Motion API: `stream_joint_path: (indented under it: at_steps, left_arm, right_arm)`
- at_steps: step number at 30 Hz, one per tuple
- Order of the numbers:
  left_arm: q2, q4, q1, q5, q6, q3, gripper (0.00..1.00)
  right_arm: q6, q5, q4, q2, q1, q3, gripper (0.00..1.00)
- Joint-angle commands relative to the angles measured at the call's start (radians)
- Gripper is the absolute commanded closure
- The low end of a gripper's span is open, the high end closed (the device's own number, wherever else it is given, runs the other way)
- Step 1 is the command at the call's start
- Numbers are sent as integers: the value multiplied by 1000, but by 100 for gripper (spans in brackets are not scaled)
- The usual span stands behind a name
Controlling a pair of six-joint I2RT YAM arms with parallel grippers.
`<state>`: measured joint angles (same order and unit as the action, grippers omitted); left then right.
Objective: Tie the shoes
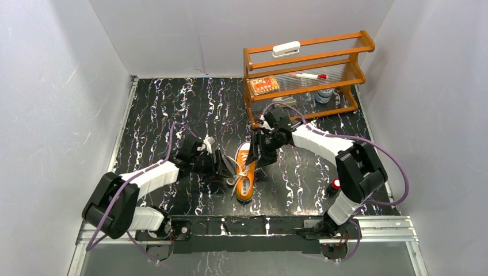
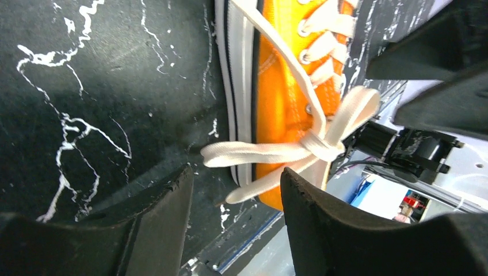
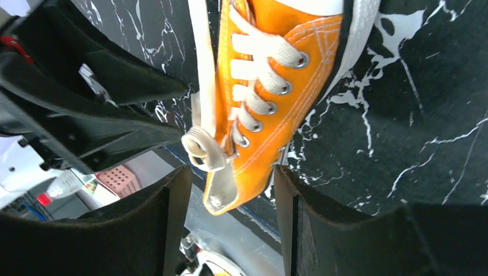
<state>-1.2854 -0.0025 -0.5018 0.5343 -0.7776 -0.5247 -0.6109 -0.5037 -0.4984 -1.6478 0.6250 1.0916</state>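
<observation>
The shoe (image 1: 246, 177) lay on the black marbled table (image 1: 161, 115), between the two grippers and close to both. Its white laces (image 2: 270, 154) were gathered at a small knot (image 2: 321, 144) by the top eyelets, with one flat loop lying out over the sole, another rising beside it and a free tail trailing below.

The left gripper (image 2: 236, 177) stood partly open with nothing in it, its fingers (image 2: 155, 224) set either side of the loop and tail but apart from them. The right gripper (image 3: 232, 172) was open as well and empty, with the shoe's collar and the bunched lace just ahead of its tips.

The main risk, to my eye, was the bow itself. It looked loose, so closing on the tail rather than a loop and pulling would likely draw the loop back through and undo it. Nothing pinned the shoe down (it looked small and light), so a one-sided tug would probably drag or turn it across the table instead of snugging the knot. The two grippers were also very near each other, so an inward reach by either one could knock the other or pinch canvas instead of lace.
</observation>
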Motion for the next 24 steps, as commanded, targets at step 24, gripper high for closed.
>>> stream_joint_path:
  at_steps: [24]
  left_arm:
    - [-107, 353, 3, 143, 23, 134, 68]
  right_arm:
    - [-314, 579, -392, -188, 302, 415, 35]
